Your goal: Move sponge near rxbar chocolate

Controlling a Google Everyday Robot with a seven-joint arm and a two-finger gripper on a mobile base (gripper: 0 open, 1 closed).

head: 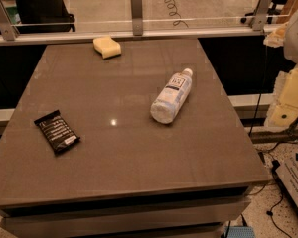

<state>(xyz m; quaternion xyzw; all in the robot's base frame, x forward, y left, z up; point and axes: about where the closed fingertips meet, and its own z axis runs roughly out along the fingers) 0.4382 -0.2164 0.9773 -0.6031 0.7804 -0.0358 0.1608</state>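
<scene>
Hand (286, 100): cream-yellow, beyond right edge of smooth grey bench (139, 162), grip state not discernible; sponge (107, 47): wavy pale foam, far edge; rxbar chocolate (57, 131): flat black wrapper, near-left.

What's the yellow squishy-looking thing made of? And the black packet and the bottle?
The sponge looks like soft foam: matte, pale yellow, wavy sides. The rxbar chocolate seems wrapped in thin plastic film, black with white print. The bottle looks like clear plastic, with a white cap. The gripper hangs beside the table, at the view's right edge, touching none.
</scene>
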